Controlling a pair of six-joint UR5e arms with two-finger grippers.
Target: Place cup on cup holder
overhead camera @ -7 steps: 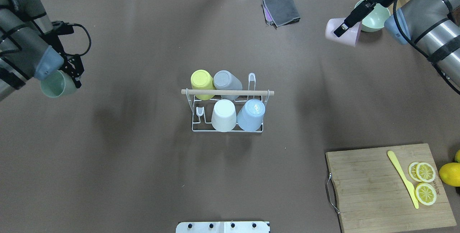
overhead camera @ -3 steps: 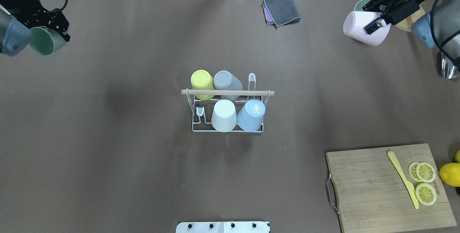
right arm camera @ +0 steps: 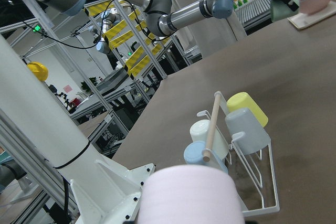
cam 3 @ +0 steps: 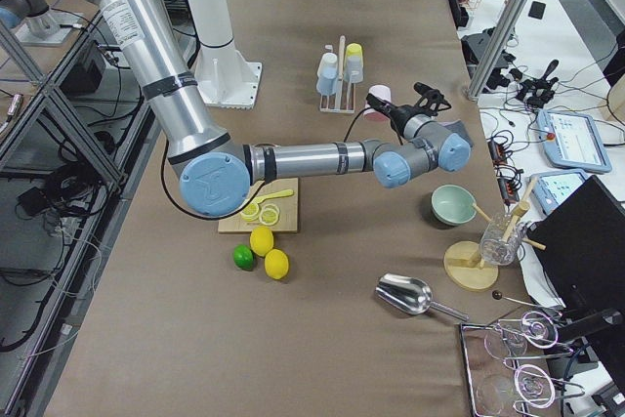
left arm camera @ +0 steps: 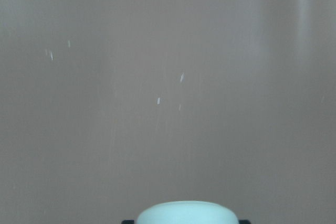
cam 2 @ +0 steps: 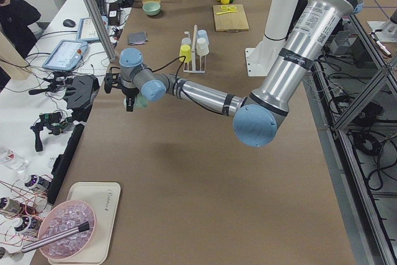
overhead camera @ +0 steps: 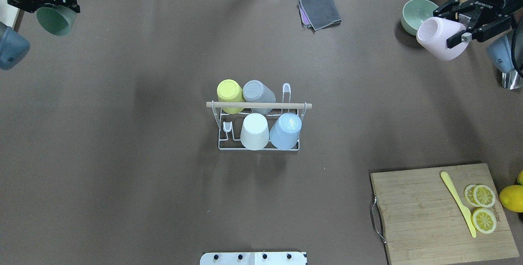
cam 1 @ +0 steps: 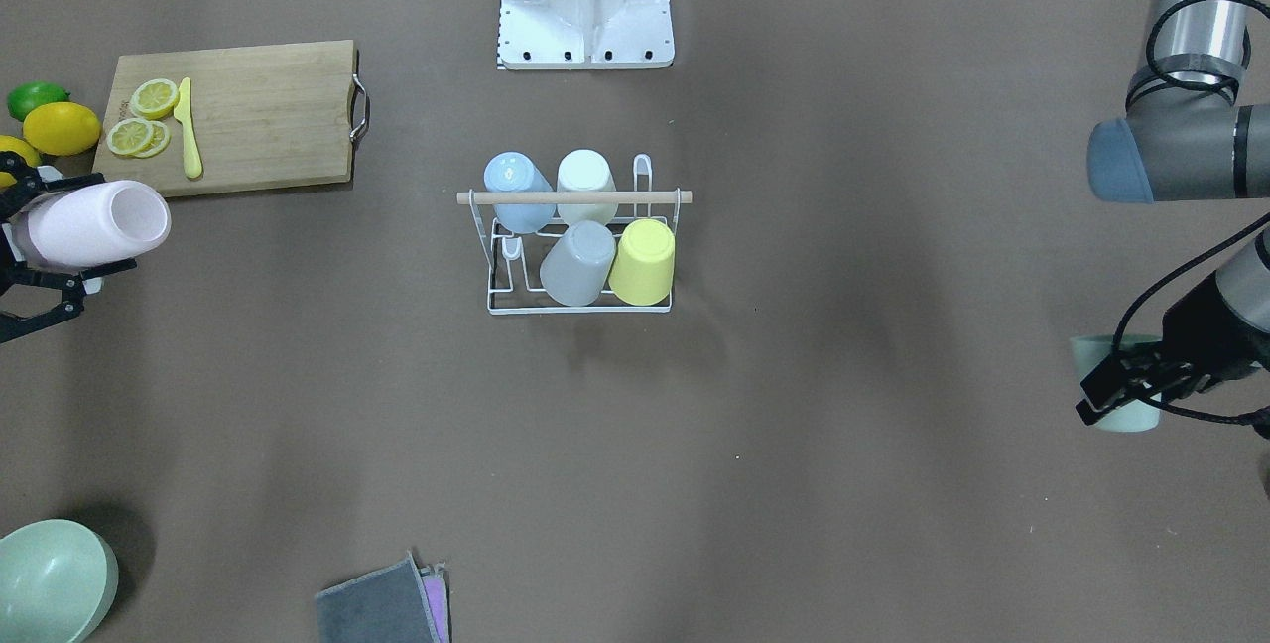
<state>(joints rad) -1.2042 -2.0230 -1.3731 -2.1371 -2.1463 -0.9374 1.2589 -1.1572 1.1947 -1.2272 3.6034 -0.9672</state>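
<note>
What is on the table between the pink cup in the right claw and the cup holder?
Nothing. In the overhead view, only bare table lies between the pink cup and the cup holder.

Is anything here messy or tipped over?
Nothing stands out. Four cups sit upside down on the cup holder. The left tool holds a green cup and the right tool a pink cup; nothing is spilled.
</note>
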